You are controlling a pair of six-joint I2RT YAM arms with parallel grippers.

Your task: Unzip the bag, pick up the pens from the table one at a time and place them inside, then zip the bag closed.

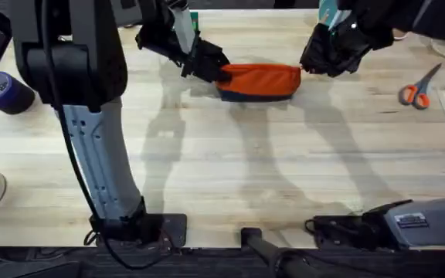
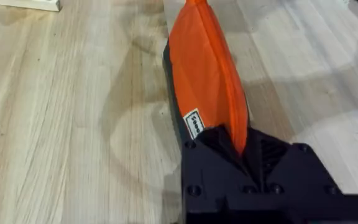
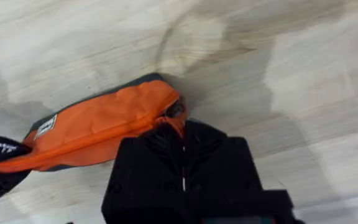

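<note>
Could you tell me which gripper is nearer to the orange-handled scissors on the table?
Right. The right gripper sits at the bag's right end, on the scissors' side; the left gripper clamps the bag's far end.

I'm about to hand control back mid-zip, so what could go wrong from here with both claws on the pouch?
1. The left claw pinches only the end ridge of the oblong orange fabric pouch; the fabric could slip out.
2. The right claw appears shut on the zipper end; a skewed pull may drag the pouch across the light wooden table.
</note>
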